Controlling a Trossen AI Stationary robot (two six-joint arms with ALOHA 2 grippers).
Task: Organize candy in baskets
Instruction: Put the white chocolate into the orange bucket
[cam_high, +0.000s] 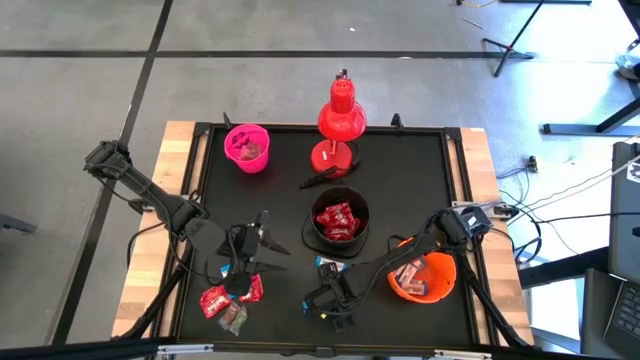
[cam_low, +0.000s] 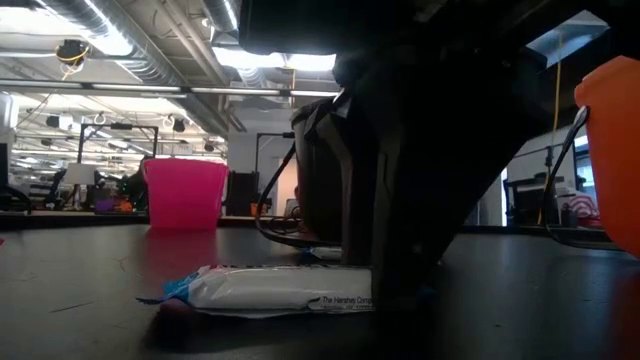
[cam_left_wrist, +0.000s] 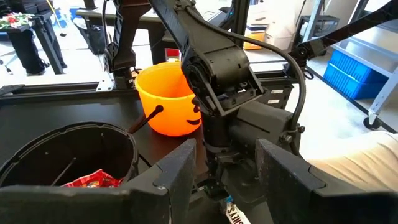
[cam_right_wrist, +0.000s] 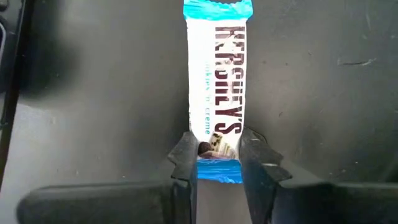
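Three baskets on the table (cam_high: 455, 160), seen from above: pink basket (cam_high: 247, 146) at abt 11 o'clock w/ a little inside, black basket (cam_high: 338, 222) near centre holding red candy, orange basket (cam_high: 423, 277) at abt 4 o'clock w/ a few pieces. Leftovers: a small heap of red and grey-green sweets (cam_high: 230, 300) at 7 o'clock, plus two white-and-blue bars, one just below the black basket and one at the right gripper. So partly done, I'd say; several pieces to go. Left gripper (cam_high: 252, 262) hovers just above that heap, fingers apart, nothing in them. Right gripper (cam_high: 336, 297) sits at 6 o'clock over the bar.

Low view: the bar (cam_low: 275, 288) lies flat on the table, the right arm's dark bulk on its near end.

Left wrist: orange basket (cam_left_wrist: 166, 99) and black basket (cam_left_wrist: 68, 155) visible, own fingers parted, empty.

Right wrist: fingers (cam_right_wrist: 185, 163) clamped on the bar's (cam_right_wrist: 217, 93) blue end; its long axis runs straight away from the gripper, lettering along it.
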